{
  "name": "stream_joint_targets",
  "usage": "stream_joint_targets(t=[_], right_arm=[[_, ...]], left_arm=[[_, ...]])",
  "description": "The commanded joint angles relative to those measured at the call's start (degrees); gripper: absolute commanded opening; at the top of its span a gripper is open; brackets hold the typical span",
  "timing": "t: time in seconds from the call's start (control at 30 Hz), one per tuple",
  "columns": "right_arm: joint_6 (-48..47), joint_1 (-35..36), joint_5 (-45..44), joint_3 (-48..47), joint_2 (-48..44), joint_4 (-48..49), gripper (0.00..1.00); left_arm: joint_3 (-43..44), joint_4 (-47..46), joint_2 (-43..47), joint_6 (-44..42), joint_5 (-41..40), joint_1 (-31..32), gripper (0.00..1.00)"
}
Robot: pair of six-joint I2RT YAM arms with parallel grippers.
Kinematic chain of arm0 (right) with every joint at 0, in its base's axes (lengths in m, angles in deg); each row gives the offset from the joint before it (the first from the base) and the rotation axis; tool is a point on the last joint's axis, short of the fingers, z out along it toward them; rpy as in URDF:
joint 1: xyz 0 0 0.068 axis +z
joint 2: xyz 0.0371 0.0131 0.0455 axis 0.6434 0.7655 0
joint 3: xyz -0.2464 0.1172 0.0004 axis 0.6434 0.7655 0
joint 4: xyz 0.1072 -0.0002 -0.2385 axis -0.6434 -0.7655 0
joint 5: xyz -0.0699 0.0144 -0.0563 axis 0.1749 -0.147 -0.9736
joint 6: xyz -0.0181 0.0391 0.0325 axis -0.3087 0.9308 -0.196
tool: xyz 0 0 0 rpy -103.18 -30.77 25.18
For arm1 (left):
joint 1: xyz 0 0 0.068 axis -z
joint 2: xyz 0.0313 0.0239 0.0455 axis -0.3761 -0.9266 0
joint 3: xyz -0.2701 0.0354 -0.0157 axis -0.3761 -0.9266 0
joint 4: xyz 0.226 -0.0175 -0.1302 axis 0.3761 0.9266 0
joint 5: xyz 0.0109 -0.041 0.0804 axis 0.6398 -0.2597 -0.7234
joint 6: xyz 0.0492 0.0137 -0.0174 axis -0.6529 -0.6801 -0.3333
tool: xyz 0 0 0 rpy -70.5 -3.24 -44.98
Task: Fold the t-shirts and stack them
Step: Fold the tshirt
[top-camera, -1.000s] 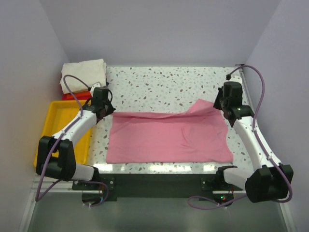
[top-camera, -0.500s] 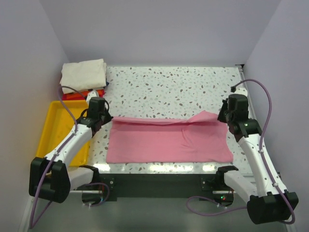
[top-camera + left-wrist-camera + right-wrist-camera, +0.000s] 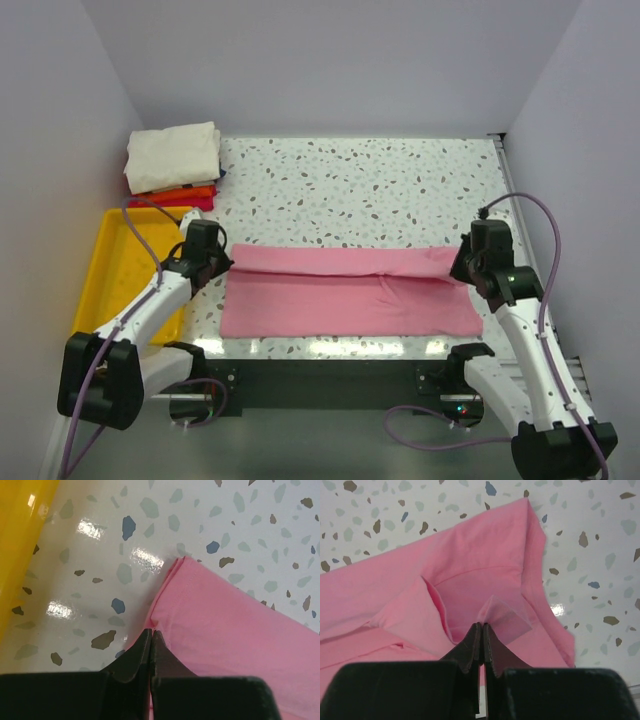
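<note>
A light pink t-shirt [image 3: 345, 290] lies as a wide band across the near half of the speckled table, its far edge doubled over toward me. My left gripper [image 3: 218, 263] is shut on the shirt's far left corner [image 3: 172, 587], pinched just above the table. My right gripper [image 3: 462, 266] is shut on a peak of the shirt's far right edge [image 3: 495, 612]. A stack of folded shirts sits at the far left: cream-white [image 3: 173, 155] on top, orange [image 3: 185, 192] and red [image 3: 185, 204] beneath.
A yellow plastic tray [image 3: 118, 262] stands left of the left arm, its wall showing in the left wrist view [image 3: 20, 540]. White walls close in the sides and back. The table's near edge [image 3: 330, 346] runs just below the shirt.
Both grippers have drawn the shirt's far edge toward me and down. The raised right corner has come down and the shirt is a narrower, flatter band.
</note>
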Motion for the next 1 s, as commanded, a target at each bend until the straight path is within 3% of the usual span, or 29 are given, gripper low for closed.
stream_joint_targets(t=[0.0, 0.13, 0.4, 0.43, 0.47, 0.57, 0.6, 0.63, 0.67, 0.77, 0.87, 0.97], right_arm=[[2.31, 0.02, 3.46, 1.36, -1.13, -3.90, 0.00], [4.84, 0.46, 8.04, 4.61, -0.60, -4.87, 0.00], [9.15, 3.89, 6.03, 3.83, 0.63, -9.88, 0.06], [9.60, 4.94, 6.03, 3.83, 0.54, -10.32, 0.08], [10.04, 5.47, 5.85, 3.74, 0.11, -11.02, 0.11], [12.50, 8.19, 4.54, 2.95, -1.03, -13.47, 0.36], [12.85, 8.55, 4.10, 2.51, -1.48, -14.44, 0.49], [13.38, 8.55, 3.49, 1.81, -2.09, -15.32, 0.53], [13.38, 8.55, 2.52, 1.20, -3.75, -16.11, 0.59], [11.98, 8.46, 3.03, 0.66, -6.39, -14.64, 0.77], [9.69, 8.46, 5.76, 0.84, -8.16, -11.48, 0.99], [8.46, 8.55, 7.87, 1.71, -6.76, -6.57, 0.99]], left_arm=[[-1.19, -1.69, 1.47, 1.51, -0.08, 0.38, 0.00], [-2.25, -1.51, 1.12, 1.86, 0.09, 0.38, 0.00], [-2.52, 1.64, -1.34, 5.02, -4.02, 0.38, 0.01], [-2.26, 2.35, -1.34, 5.20, -4.56, 0.38, 0.06], [-2.17, 3.31, -1.16, 5.28, -4.91, 0.38, 0.22], [-1.99, 5.33, -0.02, 6.07, -5.62, 0.38, 0.57], [-1.99, 6.04, 0.41, 6.42, -5.79, 0.38, 0.63], [-1.82, 7.00, 1.55, 7.56, -6.23, 0.38, 0.70], [-1.73, 7.88, 2.26, 7.74, -6.06, 0.38, 0.84], [-0.85, 8.59, 4.63, 7.84, -5.36, 0.38, 1.00], [1.52, 9.38, 5.69, 6.87, -4.21, 0.56, 1.00], [3.11, 7.99, 5.78, 5.99, -2.46, 1.69, 1.00]])
